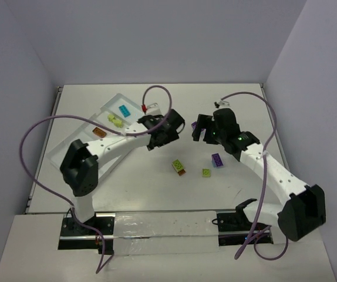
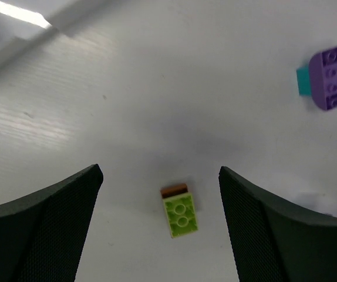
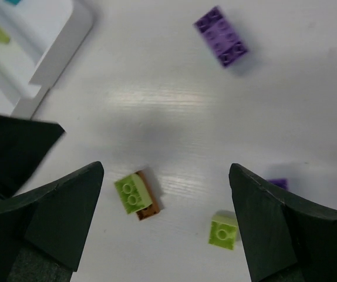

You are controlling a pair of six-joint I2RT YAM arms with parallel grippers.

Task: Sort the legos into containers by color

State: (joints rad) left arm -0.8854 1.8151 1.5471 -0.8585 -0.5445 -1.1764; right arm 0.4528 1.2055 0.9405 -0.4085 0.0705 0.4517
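From above, the white tray point(image 1: 68, 141) sits at the table's left. It holds a teal brick point(image 1: 123, 109), a lime brick point(image 1: 115, 121) and an orange brick point(image 1: 99, 133), each in its own compartment. Your left gripper point(image 1: 164, 134) and right gripper point(image 1: 201, 128) hang near each other over the middle of the table. From here you cannot tell how their jaws stand. A long purple brick point(image 1: 195, 124) peeks out just beside the right gripper. Nearer the bases lie a lime-on-orange pair point(image 1: 178, 167), a small lime brick point(image 1: 206, 173) and a purple brick point(image 1: 217, 160), all loose on the table point(image 1: 157, 194).

In the left wrist view, your left gripper point(image 2: 159, 173) is spread wide and holds nothing. The lime-on-orange pair point(image 2: 180, 214) lies on the table between its fingers point(image 2: 45, 229), touching neither. Well off to the upper right lies a rounded purple brick point(image 2: 331, 77) with a teal piece point(image 2: 302, 81) against its side.

In the right wrist view, your right gripper point(image 3: 166, 170) is also spread wide and empty. The lime-on-orange pair point(image 3: 134, 195) lies near its left finger and the small lime brick point(image 3: 223, 230) near its right. The purple brick point(image 3: 279, 184) is half hidden behind the right finger. The long purple brick point(image 3: 221, 36) lies beyond, and a corner of the tray point(image 3: 57, 59) shows at upper left.
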